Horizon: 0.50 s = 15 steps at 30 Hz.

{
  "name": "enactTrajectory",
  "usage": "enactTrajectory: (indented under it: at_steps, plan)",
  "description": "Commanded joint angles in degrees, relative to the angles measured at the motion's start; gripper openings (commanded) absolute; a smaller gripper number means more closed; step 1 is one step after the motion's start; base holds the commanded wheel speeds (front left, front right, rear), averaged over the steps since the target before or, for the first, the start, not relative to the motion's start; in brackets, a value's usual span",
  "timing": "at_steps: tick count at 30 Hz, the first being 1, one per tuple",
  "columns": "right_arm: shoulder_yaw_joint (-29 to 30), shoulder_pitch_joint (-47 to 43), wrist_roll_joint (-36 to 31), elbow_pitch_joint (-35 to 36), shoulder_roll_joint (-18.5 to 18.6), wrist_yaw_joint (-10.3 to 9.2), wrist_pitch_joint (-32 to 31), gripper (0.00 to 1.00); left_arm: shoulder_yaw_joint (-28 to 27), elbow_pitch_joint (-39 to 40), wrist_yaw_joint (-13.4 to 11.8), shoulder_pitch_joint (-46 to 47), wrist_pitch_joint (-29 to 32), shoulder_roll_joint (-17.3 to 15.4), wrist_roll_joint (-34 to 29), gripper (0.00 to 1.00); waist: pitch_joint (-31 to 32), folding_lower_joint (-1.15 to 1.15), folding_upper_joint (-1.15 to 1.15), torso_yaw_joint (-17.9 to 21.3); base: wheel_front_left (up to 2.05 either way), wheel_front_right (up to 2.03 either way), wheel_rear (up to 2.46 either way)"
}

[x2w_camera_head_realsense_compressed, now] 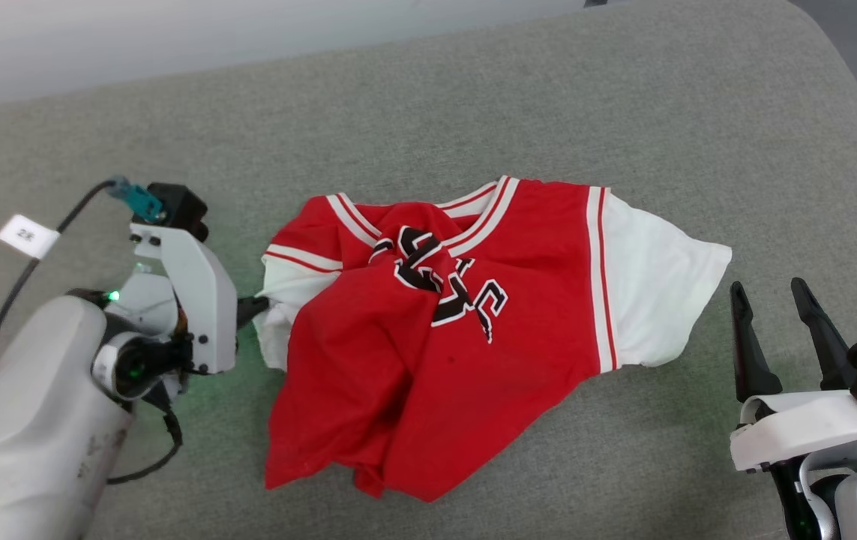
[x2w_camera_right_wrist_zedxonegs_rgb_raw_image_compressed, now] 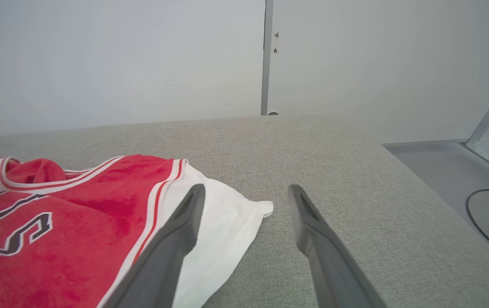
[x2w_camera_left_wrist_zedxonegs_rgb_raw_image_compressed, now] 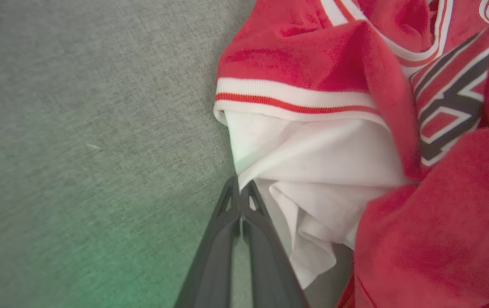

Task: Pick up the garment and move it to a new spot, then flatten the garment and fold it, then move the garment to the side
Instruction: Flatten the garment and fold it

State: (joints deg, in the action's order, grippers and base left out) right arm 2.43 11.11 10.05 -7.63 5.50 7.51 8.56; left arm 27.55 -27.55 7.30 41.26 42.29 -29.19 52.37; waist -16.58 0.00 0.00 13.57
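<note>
The garment [x2w_camera_head_realsense_compressed: 435,352] is a red jersey tee with white sleeves, striped trim and black lettering, lying crumpled in the middle of the grey cushioned surface [x2w_camera_head_realsense_compressed: 548,97]. At its left side my left gripper [x2w_camera_head_realsense_compressed: 254,304] is shut, fingertips pinched together on the edge of the bunched white sleeve [x2w_camera_left_wrist_zedxonegs_rgb_raw_image_compressed: 312,145]. In the left wrist view the left gripper [x2w_camera_left_wrist_zedxonegs_rgb_raw_image_compressed: 240,188] meets that sleeve's corner. My right gripper [x2w_camera_head_realsense_compressed: 773,296] stands open just right of the other white sleeve, apart from it. In the right wrist view the right gripper [x2w_camera_right_wrist_zedxonegs_rgb_raw_image_compressed: 246,192] spreads over the garment [x2w_camera_right_wrist_zedxonegs_rgb_raw_image_compressed: 77,222] sleeve tip.
A white paper tag [x2w_camera_head_realsense_compressed: 27,236] on a black cable lies at the left. The surface's right edge drops to a grey floor with a cable [x2w_camera_right_wrist_zedxonegs_rgb_raw_image_compressed: 484,222] and a metal frame [x2w_camera_right_wrist_zedxonegs_rgb_raw_image_compressed: 488,132]. A pale wall [x2w_camera_right_wrist_zedxonegs_rgb_raw_image_compressed: 120,64] stands behind.
</note>
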Motion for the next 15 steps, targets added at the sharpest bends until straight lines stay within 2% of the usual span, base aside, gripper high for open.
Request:
enactTrajectory:
  at_steps: [1,11,15]
  plan:
    - [0.14,-0.20,0.21,-0.10,0.37,-0.04,0.00,1.00,0.06,-0.05,0.05,0.75,-0.20,-0.73,-0.05,0.00,0.47,0.00,0.00,-0.45,0.00,0.00,0.00]
    - [1.03,-1.74,0.20,0.49,1.32,-0.04,-1.46,1.00,0.10,3.07,-0.20,-0.06,-1.42,-4.94,-0.90,0.00,3.75,0.00,0.00,-3.83,0.00,0.00,0.00]
    - [1.18,-2.77,0.10,0.83,1.67,-0.04,-2.36,1.00,-0.57,5.17,-0.70,-2.12,-1.73,-7.75,-1.23,0.00,5.19,0.00,0.00,-5.09,0.00,0.00,0.00]
